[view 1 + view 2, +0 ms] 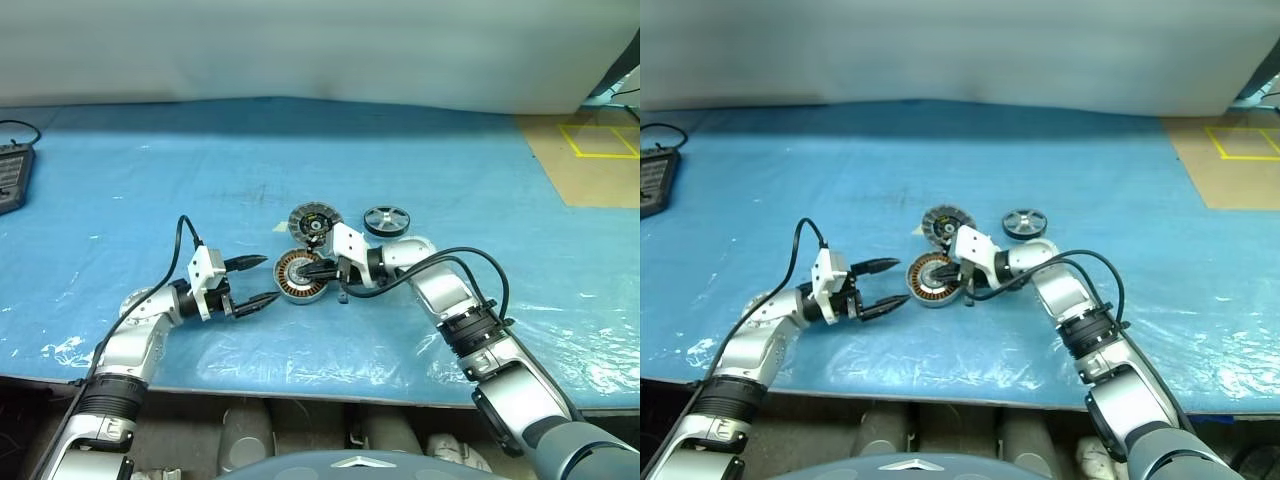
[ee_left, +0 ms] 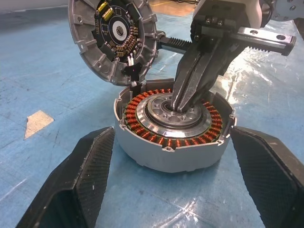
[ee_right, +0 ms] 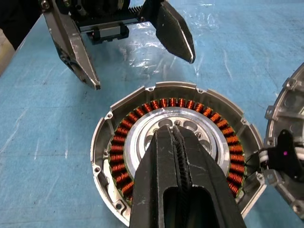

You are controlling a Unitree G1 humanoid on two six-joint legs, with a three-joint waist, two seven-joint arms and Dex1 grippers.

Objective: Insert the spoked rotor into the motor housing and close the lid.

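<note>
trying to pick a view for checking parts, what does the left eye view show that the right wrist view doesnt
Left eye view only: the spoked rotor lying apart on the blue table.

Right wrist view only: the copper windings seen close up.

Both: the motor housing, the lid beside it, the shut right gripper at the housing's centre, the open left gripper.

The closed black fingers of the right gripper (image 3: 176,124) hide the central hole of the round silver motor housing with copper windings (image 3: 142,102); the ribbed grey disc lid (image 3: 285,123) is cut off at the picture's edge.
</note>
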